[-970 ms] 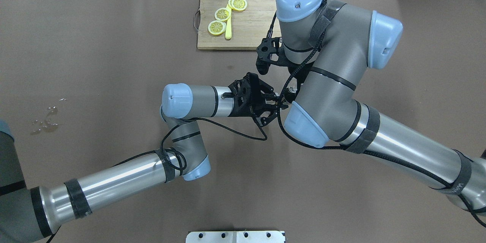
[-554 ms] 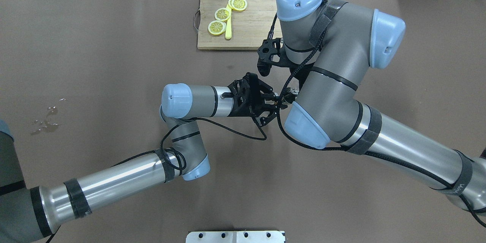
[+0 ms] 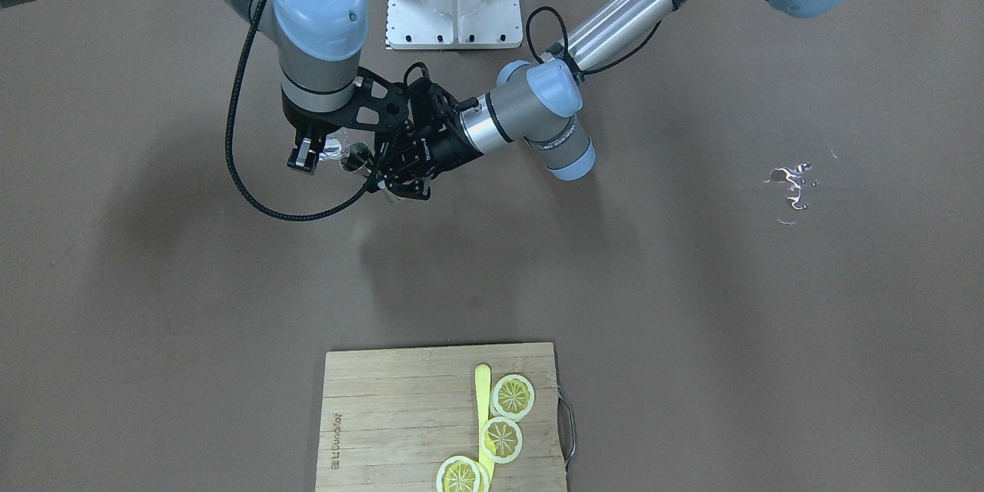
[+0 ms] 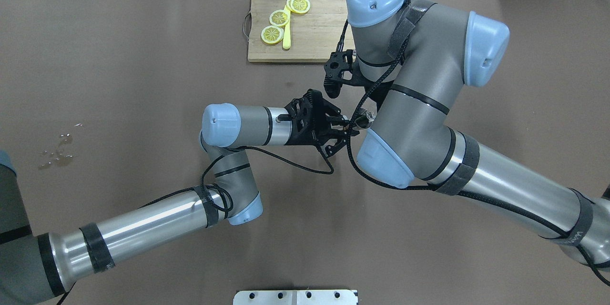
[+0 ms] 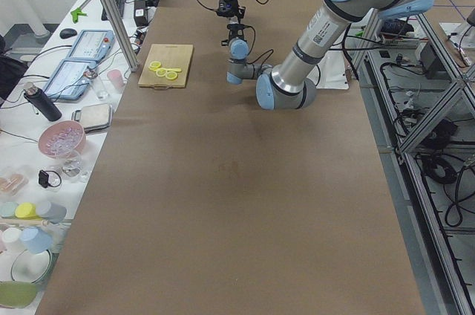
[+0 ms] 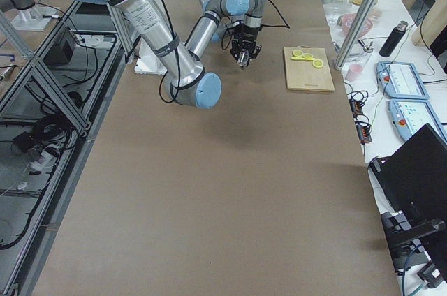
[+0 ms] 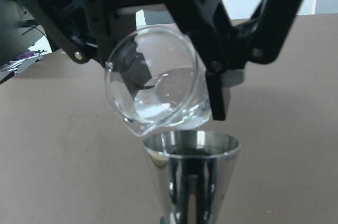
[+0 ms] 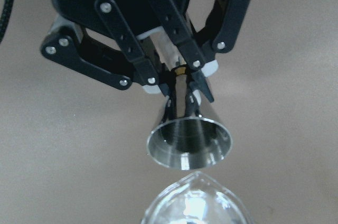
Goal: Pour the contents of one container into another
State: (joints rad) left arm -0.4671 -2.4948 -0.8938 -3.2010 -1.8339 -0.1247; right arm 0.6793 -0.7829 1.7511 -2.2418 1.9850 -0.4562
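Right hand (image 7: 150, 73) clamped on glass cup (image 7: 158, 97), tipped so lip hangs just over mouth of metal cup (image 7: 191, 171). Left hand (image 8: 181, 82) pinches metal cup's narrow base, holding it upright above counter (image 7: 296, 145) to catch liquid.

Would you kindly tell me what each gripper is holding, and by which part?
The left gripper pinches the metal cup at its narrow stem below the cone. The right gripper clamps the tilted glass beaker across its side walls.
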